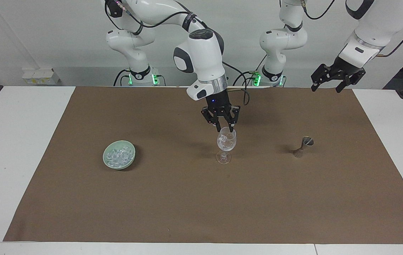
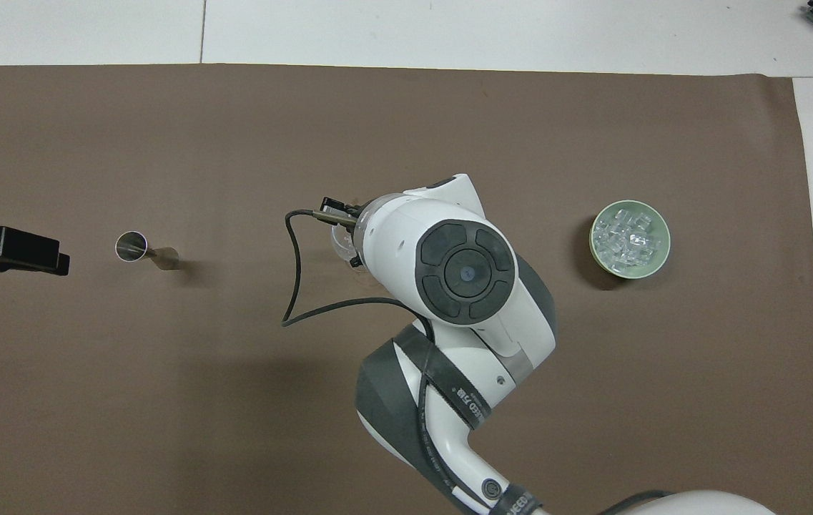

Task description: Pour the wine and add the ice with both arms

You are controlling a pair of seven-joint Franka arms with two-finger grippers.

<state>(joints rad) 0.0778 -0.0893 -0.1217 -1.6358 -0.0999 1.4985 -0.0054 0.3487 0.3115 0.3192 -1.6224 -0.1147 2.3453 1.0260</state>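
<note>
Ice for the glass — bowl lay toward the right arm's end

Right gripper [image 1: 223, 126] hung just over the glass [image 1: 226, 141], fingers slightly apart and empty; left gripper [image 1: 336, 78] waited, spread wide, above the mat's edge — the bowl [image 1: 106, 159] held the ice [image 1: 118, 156], with more cubes already in the glass.

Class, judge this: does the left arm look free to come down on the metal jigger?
Probably yes. The left gripper hangs open toward the jigger's end; nothing stands over it, and the right gripper is over the wine glass.
</note>
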